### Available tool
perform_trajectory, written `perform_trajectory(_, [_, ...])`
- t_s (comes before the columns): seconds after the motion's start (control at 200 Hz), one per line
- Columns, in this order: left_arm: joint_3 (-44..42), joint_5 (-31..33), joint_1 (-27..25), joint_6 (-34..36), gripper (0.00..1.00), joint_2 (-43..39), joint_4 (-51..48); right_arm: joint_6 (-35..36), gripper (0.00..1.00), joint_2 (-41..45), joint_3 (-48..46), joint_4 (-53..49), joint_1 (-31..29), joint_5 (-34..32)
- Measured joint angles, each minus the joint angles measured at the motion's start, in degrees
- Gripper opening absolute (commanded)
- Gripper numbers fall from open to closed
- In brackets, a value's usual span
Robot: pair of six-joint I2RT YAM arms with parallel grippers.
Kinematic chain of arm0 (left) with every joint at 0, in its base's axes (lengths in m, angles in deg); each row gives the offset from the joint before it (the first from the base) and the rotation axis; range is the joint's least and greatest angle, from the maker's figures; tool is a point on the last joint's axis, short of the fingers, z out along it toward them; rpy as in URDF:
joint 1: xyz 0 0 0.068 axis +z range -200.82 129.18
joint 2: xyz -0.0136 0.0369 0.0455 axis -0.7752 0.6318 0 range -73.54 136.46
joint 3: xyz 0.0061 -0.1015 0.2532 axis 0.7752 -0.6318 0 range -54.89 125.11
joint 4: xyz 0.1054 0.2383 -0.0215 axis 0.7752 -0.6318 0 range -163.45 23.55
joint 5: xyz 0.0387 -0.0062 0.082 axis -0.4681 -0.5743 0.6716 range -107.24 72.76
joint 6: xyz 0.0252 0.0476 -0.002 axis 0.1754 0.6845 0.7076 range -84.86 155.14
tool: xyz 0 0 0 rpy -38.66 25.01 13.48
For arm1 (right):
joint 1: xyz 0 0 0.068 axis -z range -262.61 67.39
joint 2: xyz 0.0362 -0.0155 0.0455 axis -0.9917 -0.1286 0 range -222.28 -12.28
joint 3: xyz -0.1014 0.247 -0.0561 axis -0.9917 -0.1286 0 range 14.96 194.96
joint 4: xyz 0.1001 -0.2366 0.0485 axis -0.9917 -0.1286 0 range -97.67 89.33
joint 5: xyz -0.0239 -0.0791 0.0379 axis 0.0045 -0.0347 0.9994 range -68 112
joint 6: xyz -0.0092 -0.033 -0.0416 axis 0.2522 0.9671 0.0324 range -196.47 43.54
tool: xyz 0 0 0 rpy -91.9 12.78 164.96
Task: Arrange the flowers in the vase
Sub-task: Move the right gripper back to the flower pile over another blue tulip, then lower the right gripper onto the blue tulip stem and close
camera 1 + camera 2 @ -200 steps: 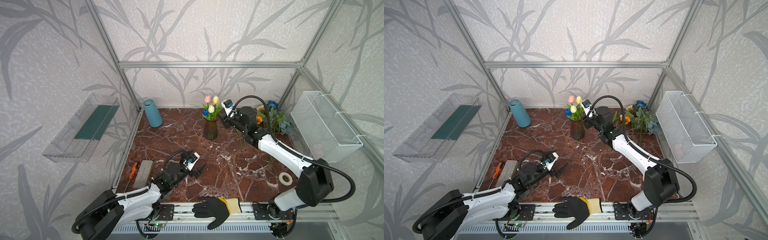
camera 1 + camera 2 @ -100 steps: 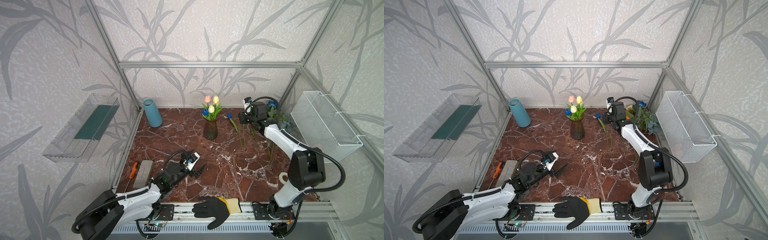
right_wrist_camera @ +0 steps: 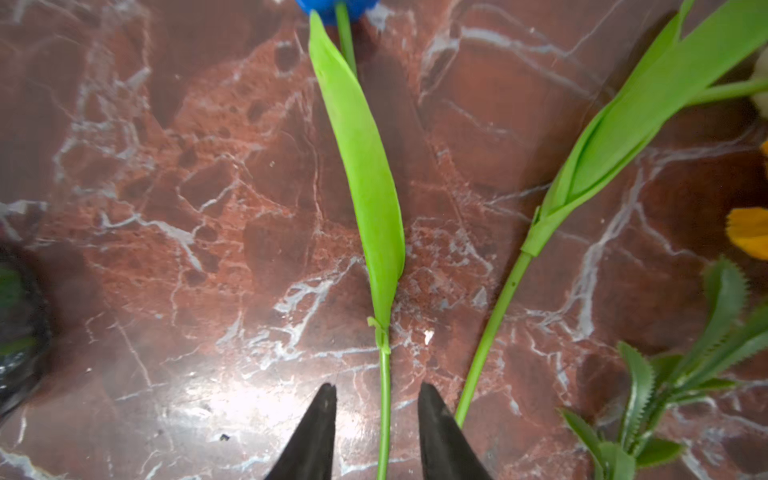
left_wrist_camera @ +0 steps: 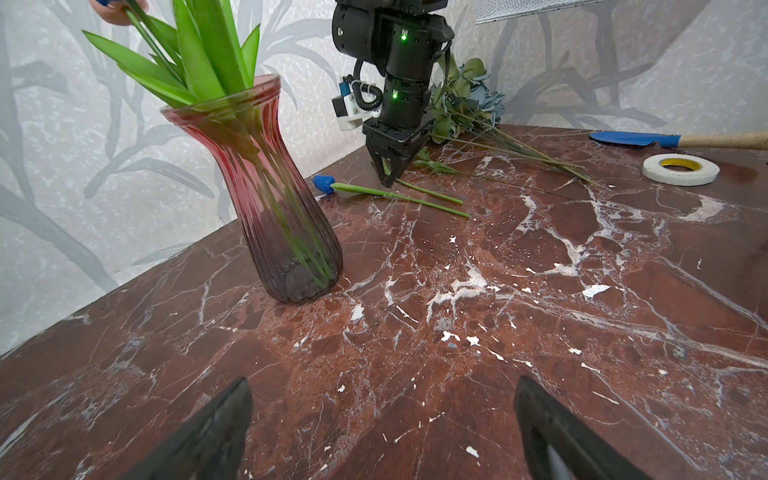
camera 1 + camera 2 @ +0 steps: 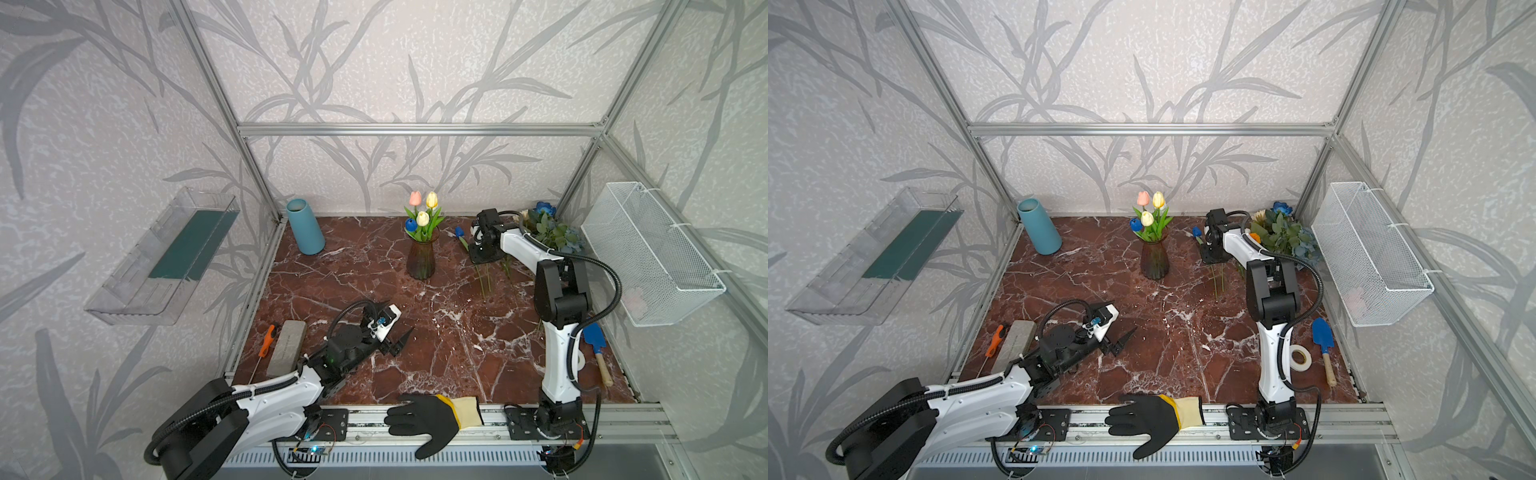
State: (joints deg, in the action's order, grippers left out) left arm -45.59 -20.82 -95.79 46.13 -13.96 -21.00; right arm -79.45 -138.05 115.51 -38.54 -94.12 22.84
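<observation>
Straddling the blue tulip (image 3: 365,187), your right pincer (image 3: 376,392) points tip-down at the desk (image 5: 436,365), at about 1 o'clock from the desk's middle. Its jaws are released: the stem runs between them with marble showing on either side, so nothing is gripped. The tulip lies flat, head toward 11 o'clock, near the vase (image 5: 420,259) on its 3 o'clock side. That vase, at 12 o'clock, stands upright holding four tulips (image 5: 422,212): pink, yellow, white and blue. The other flowers sit in a heap (image 5: 552,232) at 2 o'clock, in the far corner. Your left pincer (image 4: 383,380) is low over the desk at 7 o'clock, jaws spread wide and empty.
</observation>
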Motion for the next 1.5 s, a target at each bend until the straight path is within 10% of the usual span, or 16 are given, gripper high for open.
perform_trajectory(1.06, [0.04,0.04,-0.39,0.04,0.98,-0.63,-0.76,-1.7,0.06,-5.68,4.17,-4.02,0.09,0.07])
perform_trajectory(1.5, [0.04,0.5,-0.42,0.66,0.98,0.15,0.2,-2.6,0.0,12.2,-17.99,12.37,0.09,3.3])
